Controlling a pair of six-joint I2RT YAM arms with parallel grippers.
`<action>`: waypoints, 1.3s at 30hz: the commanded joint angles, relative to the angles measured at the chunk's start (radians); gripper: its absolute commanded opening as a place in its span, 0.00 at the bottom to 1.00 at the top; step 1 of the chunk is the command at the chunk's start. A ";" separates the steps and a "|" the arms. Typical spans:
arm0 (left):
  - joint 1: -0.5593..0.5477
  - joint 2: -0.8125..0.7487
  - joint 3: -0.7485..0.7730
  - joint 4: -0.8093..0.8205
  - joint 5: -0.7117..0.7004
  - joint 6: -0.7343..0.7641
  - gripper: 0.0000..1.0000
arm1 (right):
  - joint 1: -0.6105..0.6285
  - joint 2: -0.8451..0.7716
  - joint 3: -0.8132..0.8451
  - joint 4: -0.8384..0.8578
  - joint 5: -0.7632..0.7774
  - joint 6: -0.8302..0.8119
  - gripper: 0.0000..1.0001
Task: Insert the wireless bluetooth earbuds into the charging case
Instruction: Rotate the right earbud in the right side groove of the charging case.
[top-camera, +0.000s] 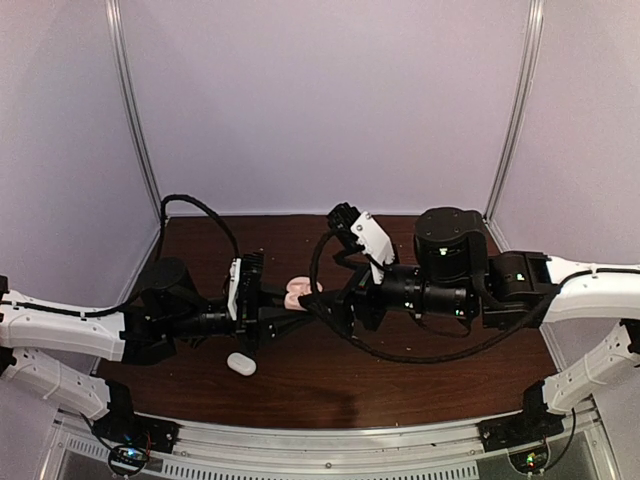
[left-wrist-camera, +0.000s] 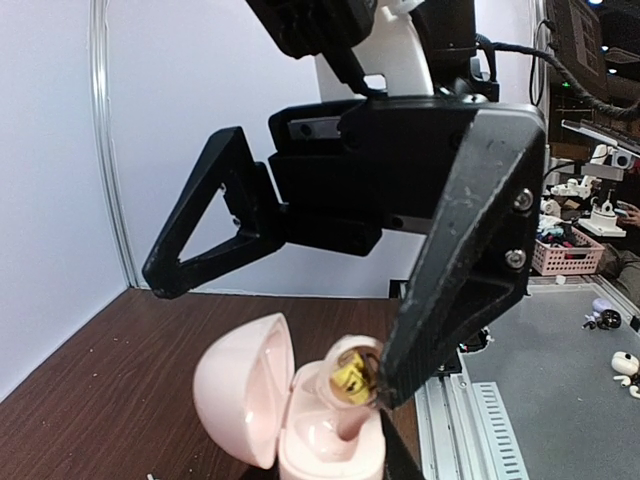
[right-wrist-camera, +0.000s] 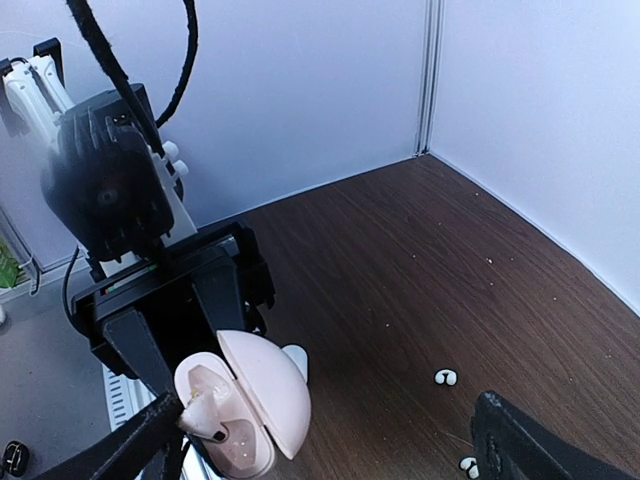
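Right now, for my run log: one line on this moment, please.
left gripper: shut on pink case, case open | right gripper: open, empty, fingertip by case | earbuds: one in case well

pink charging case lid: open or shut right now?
Open. The pink charging case has its lid swung back off the base in the left wrist view, exposing the moulded wells inside.

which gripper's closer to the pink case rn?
Left. The left gripper holds the pink case by its base, lid open. The right gripper hangs just above with jaws wide open, one fingertip at the case's inner well.
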 joint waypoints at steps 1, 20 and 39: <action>0.004 -0.022 -0.003 0.024 0.000 0.014 0.00 | -0.014 -0.034 -0.020 -0.018 -0.003 0.013 1.00; 0.004 -0.031 -0.006 0.021 0.015 0.021 0.00 | -0.045 -0.064 -0.051 -0.059 -0.006 0.005 1.00; 0.005 -0.016 0.009 0.009 0.025 0.023 0.00 | -0.086 -0.070 -0.054 -0.065 -0.038 0.016 1.00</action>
